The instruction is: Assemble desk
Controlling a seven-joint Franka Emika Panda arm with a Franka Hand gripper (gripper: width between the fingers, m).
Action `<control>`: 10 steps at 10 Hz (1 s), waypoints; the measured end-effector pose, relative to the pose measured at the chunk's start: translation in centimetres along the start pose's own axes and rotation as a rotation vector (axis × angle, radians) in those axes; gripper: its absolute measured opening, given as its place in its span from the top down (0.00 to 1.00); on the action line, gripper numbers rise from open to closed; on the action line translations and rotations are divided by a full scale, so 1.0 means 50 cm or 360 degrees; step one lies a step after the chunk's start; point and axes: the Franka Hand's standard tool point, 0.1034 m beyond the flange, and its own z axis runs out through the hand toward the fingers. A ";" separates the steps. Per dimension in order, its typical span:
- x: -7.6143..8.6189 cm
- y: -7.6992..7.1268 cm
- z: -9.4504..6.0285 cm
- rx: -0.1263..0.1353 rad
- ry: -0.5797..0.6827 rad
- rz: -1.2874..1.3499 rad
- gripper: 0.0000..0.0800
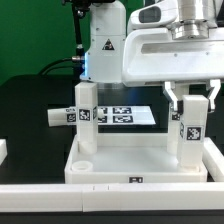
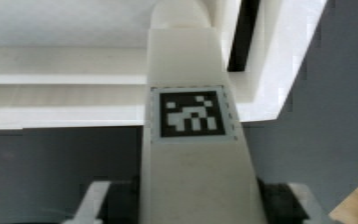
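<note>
A: What is shown in the exterior view?

B: The desk top (image 1: 130,160) is seen lying flat near the front of the table. One upright leg (image 1: 87,118) is planted in its far corner on the exterior view's left and is judged to be seated. A gripped leg (image 1: 190,132) is held upright at the near corner on the exterior view's right, with the gripper (image 1: 190,100) closed around its upper part. Whether its foot is already in the socket cannot be told.

A: And the other parts?

B: A lying leg (image 1: 64,113) is seen on the table beyond the top, on the exterior view's left, just beside the marker board (image 1: 125,115). A fourth leg is seen standing partly hidden behind the gripped one.

A: What is added by the wrist view?

B: The gripped leg is seen running away from the camera, its tag (image 2: 194,112) facing the lens. It is clamped between the two fingers (image 2: 105,203). The pale rim of the desk top (image 2: 51,95) is seen beyond it.

A: How far along is the assembly judged to be?

B: Over half. Two legs appear fitted and a third is being placed. Its fastening and one further leg are left to be done.
</note>
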 end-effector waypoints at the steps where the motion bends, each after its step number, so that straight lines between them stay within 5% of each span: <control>1: -0.004 0.000 0.001 0.0003 -0.0025 0.0001 0.64; 4: 0.040 -0.006 -0.010 0.0049 -0.0183 0.0047 0.22; 7: 0.055 -0.020 -0.012 0.0111 -0.0577 0.0109 0.19; 10: 0.047 0.004 0.007 0.0098 -0.0771 0.0109 0.19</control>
